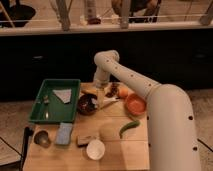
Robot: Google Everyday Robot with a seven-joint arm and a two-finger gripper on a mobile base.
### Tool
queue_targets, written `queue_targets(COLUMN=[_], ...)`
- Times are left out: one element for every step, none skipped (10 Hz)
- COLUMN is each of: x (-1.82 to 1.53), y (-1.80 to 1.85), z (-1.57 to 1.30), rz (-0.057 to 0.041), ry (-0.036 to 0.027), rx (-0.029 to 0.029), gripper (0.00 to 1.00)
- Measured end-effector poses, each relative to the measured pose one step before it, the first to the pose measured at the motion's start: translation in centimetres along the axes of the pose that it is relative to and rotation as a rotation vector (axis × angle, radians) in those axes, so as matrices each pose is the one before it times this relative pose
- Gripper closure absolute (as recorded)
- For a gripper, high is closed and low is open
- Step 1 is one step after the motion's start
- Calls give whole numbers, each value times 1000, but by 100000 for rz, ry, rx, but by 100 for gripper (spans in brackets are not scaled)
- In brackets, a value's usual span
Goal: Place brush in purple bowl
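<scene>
Nearly done, I'd say: brush (108, 101) looks tipped into the purple bowl (84, 106), handle poking out right. Pincer (99, 93) just above the bowl; grip state can't tell. Left: confirm release.

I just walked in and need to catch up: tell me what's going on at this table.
A one-armed robot is working on getting the brush into the purple bowl. Its gripper reaches down just behind the bowl, at the far side of the table. The brush's pale handle lies slanted at the bowl's rim, on the side facing the orange bowl. Whether the gripper holds it can't be made out.
</scene>
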Motion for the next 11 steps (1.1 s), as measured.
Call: queue_targets(x=[35, 58, 30, -49, 19, 152, 46, -79, -111, -4, 20], y=[107, 35, 5, 11, 40, 46, 25, -20, -26, 18, 7], z=[39, 119, 65, 145, 84, -15, 4, 15, 59, 44, -7], rz=[-337, -320, -177, -321, -210, 102, 69, -110, -153, 4, 34], ry=[-230, -856, -638, -700, -466, -313, -12, -12, -38, -45, -4], rx=[-140, 284, 203, 44, 2, 99, -18, -20, -68, -66, 7], gripper=[20, 20, 20, 20, 20, 20, 20, 20, 20, 20, 20])
